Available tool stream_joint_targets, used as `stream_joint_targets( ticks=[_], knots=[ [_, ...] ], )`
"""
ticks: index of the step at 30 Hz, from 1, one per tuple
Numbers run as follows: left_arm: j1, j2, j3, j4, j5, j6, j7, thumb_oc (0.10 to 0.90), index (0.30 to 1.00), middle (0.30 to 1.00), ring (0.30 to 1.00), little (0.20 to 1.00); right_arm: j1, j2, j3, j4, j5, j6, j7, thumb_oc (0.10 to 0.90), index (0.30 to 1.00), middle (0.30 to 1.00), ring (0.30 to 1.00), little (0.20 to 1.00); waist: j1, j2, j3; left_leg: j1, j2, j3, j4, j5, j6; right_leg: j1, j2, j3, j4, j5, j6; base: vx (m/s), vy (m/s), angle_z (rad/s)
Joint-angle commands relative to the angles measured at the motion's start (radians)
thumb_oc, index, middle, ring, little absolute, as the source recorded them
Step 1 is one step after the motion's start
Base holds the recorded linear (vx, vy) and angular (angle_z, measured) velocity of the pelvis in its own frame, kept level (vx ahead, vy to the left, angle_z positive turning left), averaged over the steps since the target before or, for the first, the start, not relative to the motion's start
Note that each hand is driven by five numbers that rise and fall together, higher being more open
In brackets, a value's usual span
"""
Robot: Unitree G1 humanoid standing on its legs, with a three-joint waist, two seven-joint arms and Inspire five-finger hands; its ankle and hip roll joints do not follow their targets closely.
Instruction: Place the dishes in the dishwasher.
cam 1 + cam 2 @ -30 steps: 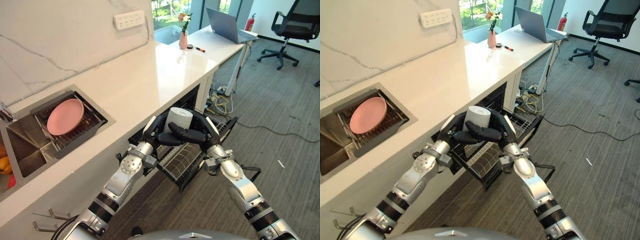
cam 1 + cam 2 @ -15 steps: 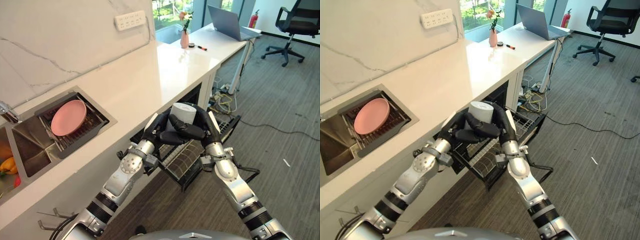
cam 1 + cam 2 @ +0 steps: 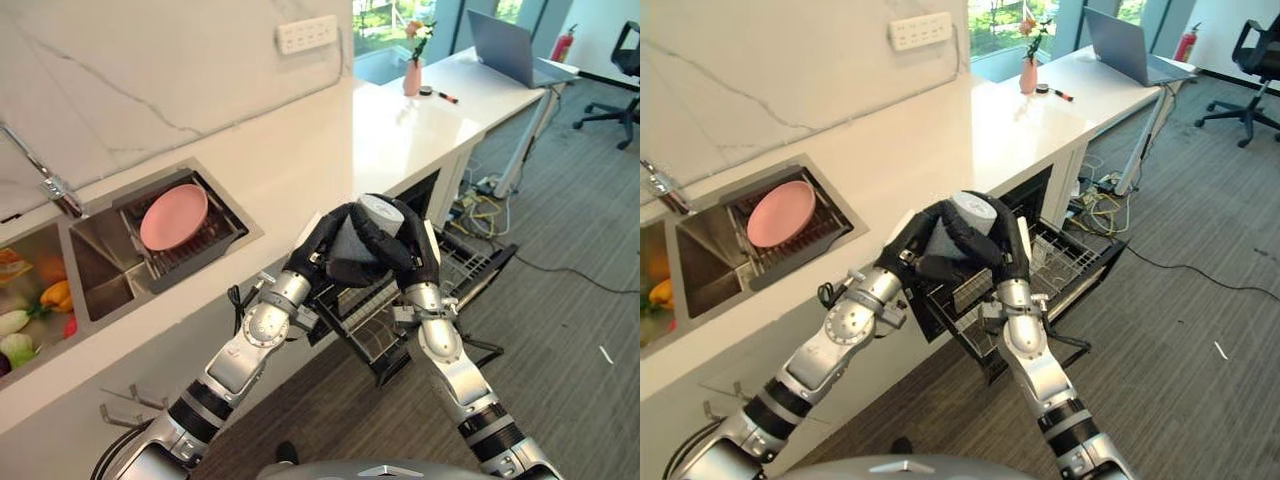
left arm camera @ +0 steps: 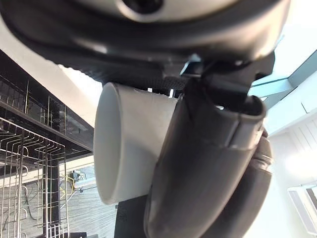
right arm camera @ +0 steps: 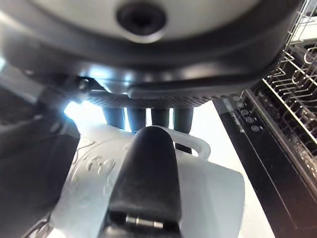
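Presently, both arms meet in front of the white stone bench (image 3: 300, 150), above the pulled-out black wire dishwasher rack (image 3: 440, 285). The white ceramic mug with a side handle (image 3: 378, 212) is held up between the two, level with the bench edge and clear of the rack below.

The left robot hand (image 3: 325, 245) has its fingers curled round the mug body; its wrist view shows the thumb lying across the white wall (image 4: 129, 148). The right robot hand (image 3: 400, 250) is likewise closed on the mug, thumb over the side and fingers behind the handle loop (image 5: 195, 146).

A pink round plate (image 3: 173, 216) lies on the dark drying rack in the steel sink (image 3: 95, 265), well apart from the mug and not yet loaded.

Recommended procedure for this step, as a judgement:
1. Settle the grip in one robot hand before the other lets go.
2. Keep the mug mouth-down.
3. Lower it between the rack tines, not onto them.
4. Release only once the rim rests on the wires.

Risk: a slip during the changeover would drop the mug onto the rack.
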Motion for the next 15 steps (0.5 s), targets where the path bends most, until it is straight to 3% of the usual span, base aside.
stream_joint_targets(
  ticks=[1, 4, 7, 9, 10, 11, 13, 15],
  knots=[
    [-0.115, 0.047, -0.011, -0.161, 0.152, -0.219, 0.051, 0.8, 0.9, 0.9, 0.9, 0.9, -0.15, 0.03, -0.194, 0.051, 0.098, -0.019, -0.212, 0.4, 0.3, 0.3, 0.3, 0.3, 0.023, -0.01, -0.029, 0.09, 0.012, 0.011, 0.004, -0.093, 0.003, -0.035, -0.016, 0.001, 0.014, -0.005, 0.017, 0.01, -0.008, 0.21],
    [-0.104, 0.062, -0.011, -0.183, 0.151, -0.235, 0.045, 0.8, 0.9, 0.9, 0.9, 0.9, -0.159, 0.023, -0.231, 0.066, 0.08, -0.027, -0.248, 0.4, 0.3, 0.3, 0.3, 0.3, 0.029, -0.011, -0.025, 0.088, 0.011, 0.003, 0.004, -0.093, 0.002, -0.03, -0.017, -0.009, 0.014, -0.005, 0.017, 0.0, 0.001, 0.16],
    [-0.06, 0.059, -0.012, -0.19, -0.024, -0.231, -0.026, 0.8, 0.9, 0.9, 0.9, 0.9, -0.167, 0.01, -0.29, 0.074, 0.077, -0.027, -0.273, 0.4, 0.3, 0.3, 0.3, 0.3, 0.038, -0.012, -0.024, 0.084, 0.01, -0.008, 0.004, -0.097, 0.001, -0.025, -0.015, -0.02, 0.014, -0.011, 0.017, 0.02, -0.006, 0.09],
    [-0.06, 0.059, -0.01, -0.191, -0.028, -0.23, -0.03, 0.8, 0.9, 0.9, 0.9, 0.9, -0.166, 0.009, -0.291, 0.074, 0.077, -0.027, -0.272, 0.4, 0.3, 0.3, 0.3, 0.3, 0.039, -0.012, -0.024, 0.084, 0.01, -0.008, 0.004, -0.097, 0.001, -0.025, -0.015, -0.021, 0.014, -0.011, 0.017, 0.0, 0.001, 0.08],
    [-0.007, 0.033, -0.015, -0.178, -0.29, -0.167, -0.118, 0.8, 0.9, 0.9, 0.9, 0.9, -0.167, -0.002, -0.311, 0.076, 0.086, -0.012, -0.252, 0.4, 0.3, 0.3, 0.3, 0.3, 0.041, -0.009, -0.024, 0.082, 0.01, -0.013, 0.004, -0.097, 0.002, -0.023, -0.015, -0.023, 0.014, -0.012, 0.015, -0.01, 0.008, 0.06],
    [-0.007, 0.034, -0.013, -0.18, -0.295, -0.165, -0.122, 0.8, 0.9, 0.9, 0.9, 0.9, -0.166, -0.002, -0.311, 0.076, 0.086, -0.012, -0.252, 0.4, 0.3, 0.3, 0.3, 0.3, 0.04, -0.008, -0.024, 0.079, 0.009, -0.013, 0.004, -0.092, 0.004, -0.026, -0.016, -0.023, 0.014, -0.007, 0.014, 0.01, 0.011, 0.07],
    [0.034, 0.008, -0.031, -0.173, -0.552, -0.069, -0.215, 0.8, 0.9, 0.9, 0.9, 0.9, -0.166, -0.006, -0.315, 0.07, 0.095, 0.011, -0.215, 0.4, 0.3, 0.3, 0.3, 0.3, 0.034, -0.002, -0.02, 0.083, 0.009, -0.012, 0.004, -0.098, 0.004, -0.023, -0.014, -0.021, 0.014, -0.011, 0.013, 0.0, 0.0, 0.0],
    [0.042, 0.01, -0.025, -0.176, -0.603, -0.046, -0.238, 0.8, 0.9, 0.9, 0.9, 0.9, -0.164, -0.002, -0.318, 0.067, 0.098, 0.016, -0.204, 0.4, 0.3, 0.3, 0.3, 0.3, 0.031, 0.001, -0.019, 0.084, 0.01, -0.009, 0.004, -0.099, 0.004, -0.023, -0.014, -0.019, 0.014, -0.011, 0.013, 0.0, 0.0, 0.0]
  ],
)
